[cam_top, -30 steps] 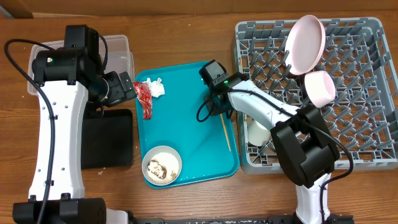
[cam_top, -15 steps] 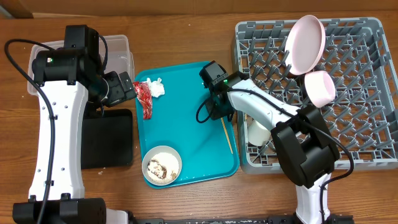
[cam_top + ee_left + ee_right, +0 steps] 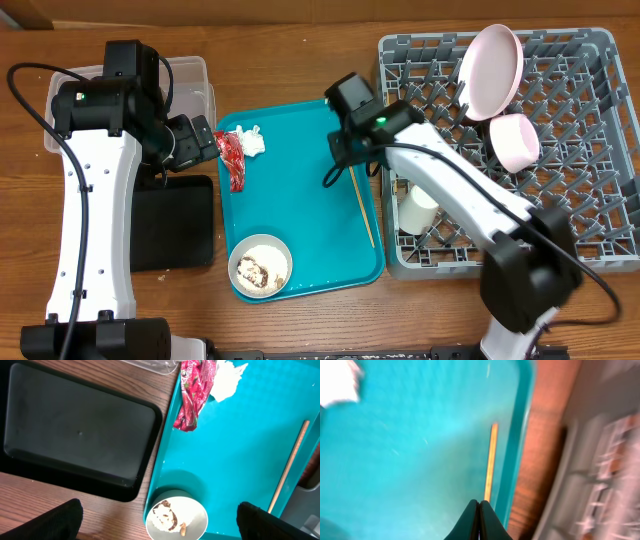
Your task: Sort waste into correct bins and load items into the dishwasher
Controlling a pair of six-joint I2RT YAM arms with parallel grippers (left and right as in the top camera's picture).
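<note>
A crumpled red wrapper (image 3: 232,160) and a white tissue (image 3: 250,140) lie at the teal tray's far left. A white bowl (image 3: 261,266) with rice scraps and a brown lump (image 3: 165,517) sits at the tray's near left. A wooden chopstick (image 3: 361,206) lies along the tray's right side. My left gripper (image 3: 200,140) is open and empty beside the wrapper (image 3: 192,395). My right gripper (image 3: 343,156) is shut and empty above the chopstick's far end (image 3: 490,462). The pink-backed plate (image 3: 490,68), pink bowl (image 3: 515,140) and white cup (image 3: 420,210) are in the grey dish rack (image 3: 590,200).
The clear tub (image 3: 190,90) stands at the far left, partly under my left arm. The black tray (image 3: 172,225) lies in front of it, left of the teal tray (image 3: 310,200). The rack stands against the teal tray's right edge.
My right arm has lifted, so more of the chopstick shows. The chopstick lies where it was. My left arm has not moved.
</note>
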